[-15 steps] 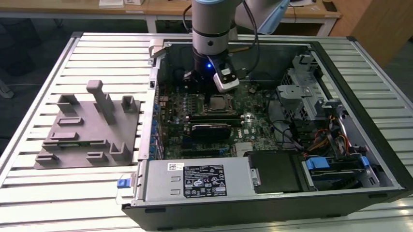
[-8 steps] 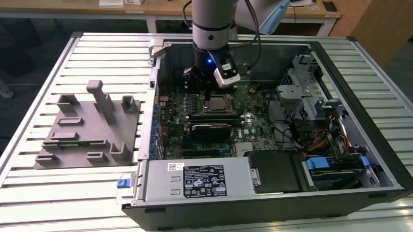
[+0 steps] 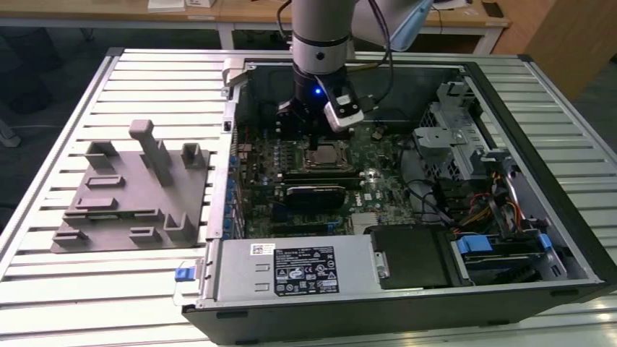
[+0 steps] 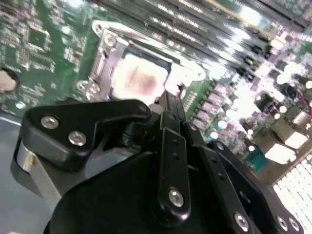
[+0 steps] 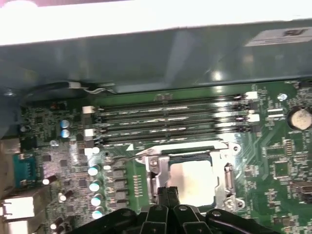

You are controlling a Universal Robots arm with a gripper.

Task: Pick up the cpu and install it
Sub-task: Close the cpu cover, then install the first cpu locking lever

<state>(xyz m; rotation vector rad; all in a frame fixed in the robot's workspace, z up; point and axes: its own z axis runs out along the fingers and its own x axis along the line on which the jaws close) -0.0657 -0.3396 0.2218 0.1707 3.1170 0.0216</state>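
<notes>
A: Entry one. State of the black two-finger gripper [image 3: 313,131]?

B: Closed. In both wrist views its slim fingers sit pressed together with nothing visible between them. It carries no chip.

A: Where is the small flat square cpu [image 3: 326,156] with the pale silver-grey metal top?

B: It lies flat in the shiny metal socket frame [image 5: 229,178] on the green motherboard [image 3: 386,181], inside the open black computer case [image 3: 386,318]. In the exterior view that is just above frame centre.

A: Key relation, cpu to gripper?

B: In the exterior view the gripper hangs just above the cpu in the frame, a touch toward the exterior view's left, and close. In the first wrist view the cpu [image 5: 192,183] lies just beyond the closed tips, which overlap the socket's near edge. The second wrist view agrees: the cpu [image 4: 139,78] is immediately ahead of the tips. Contact or a gap: cannot tell.

A: Long axis?

B: None worth noting. The chip is square, its edges parallel with the frame and with the row of dark memory slots [image 5: 170,122] beside it.

A: Judgement on progress?

B: The chip looks seated, so the placing seems done. The grey plastic fixture block [image 3: 126,195] on the slatted metal table [image 3: 58,289] stands well apart, at the exterior view's left.
</notes>
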